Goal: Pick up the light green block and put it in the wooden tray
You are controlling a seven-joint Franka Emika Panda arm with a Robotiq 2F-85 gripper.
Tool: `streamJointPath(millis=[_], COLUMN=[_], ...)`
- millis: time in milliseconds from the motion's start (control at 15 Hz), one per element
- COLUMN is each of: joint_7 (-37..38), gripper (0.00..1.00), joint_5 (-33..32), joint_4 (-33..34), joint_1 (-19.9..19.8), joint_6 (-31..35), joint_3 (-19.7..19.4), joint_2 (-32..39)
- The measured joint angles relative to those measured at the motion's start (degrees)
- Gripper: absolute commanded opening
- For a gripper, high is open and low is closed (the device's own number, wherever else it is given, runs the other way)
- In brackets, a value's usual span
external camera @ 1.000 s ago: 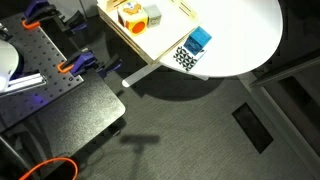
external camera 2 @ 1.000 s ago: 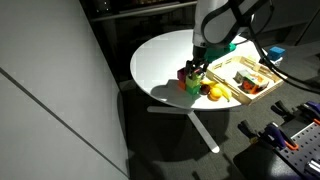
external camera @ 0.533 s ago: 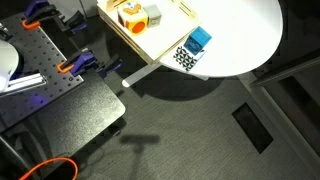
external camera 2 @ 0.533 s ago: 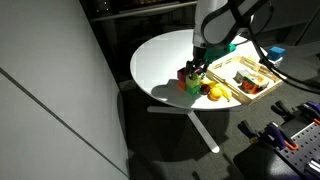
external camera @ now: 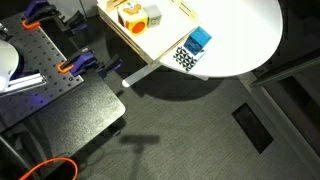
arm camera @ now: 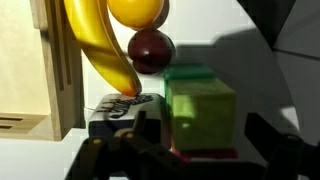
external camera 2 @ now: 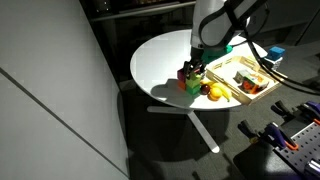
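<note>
Hardly any movement at all. Over the last second the arm shifts slightly and everything on the table [external camera: 240, 30] sits exactly where it sat. The gripper [external camera 2: 196, 70] hangs low near the table's edge, just off one end of the tray [external camera: 140, 42]. In the wrist view its fingers [arm camera: 275, 150] are spread wide with nothing clamped between them. Straight ahead of them stands a bright green block [arm camera: 200, 105], with a banana [arm camera: 95, 55] and a dark red fruit [arm camera: 151, 51] crowded just beside it. I cannot tell whether either finger touches that block.

Here's the main part: the light green block [external camera: 152, 14] is that bright green one, right at the gripper. In an exterior view it stands outside the tray, on top of another green block. The blue block [external camera: 199, 39] sits apart on the checkered pad [external camera: 185, 58].

So what does the near-stillness mean? My read is that the light green block is still outside the tray, which leaves the pick still to make. The pause looks like an arm whose job is not done, lined up on the right cube. If the fingers closed here they would take the bright green block, which is the task's. The banana is also close enough that a closing finger could nudge it.
</note>
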Motion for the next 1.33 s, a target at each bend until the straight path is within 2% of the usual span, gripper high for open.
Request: streamJointPath(millis=[67,133,267,533,600,1000,1333], joint_7=[0.0,0.0,0.0,0.0,0.0,0.0,0.0], gripper=[0.96,0.74,0.7,0.35,0.31,0.26,0.25], joint_5=[0.0,0.0,0.0,0.0,0.0,0.0,0.0], joint_4=[0.3,0.7,1.4,2.6,2.8,4.2,3.9], joint_1=[0.1,0.2,0.4,0.6,0.6,0.6,0.0], joint_6=[0.1,0.1,0.1,0.1,0.1,-0.5,-6.1], joint_3=[0.0,0.1,0.1,0.0,-0.1,-1.0,-3.3], joint_2=[0.5,1.1,2.3,3.5,3.5,2.0,-1.3])
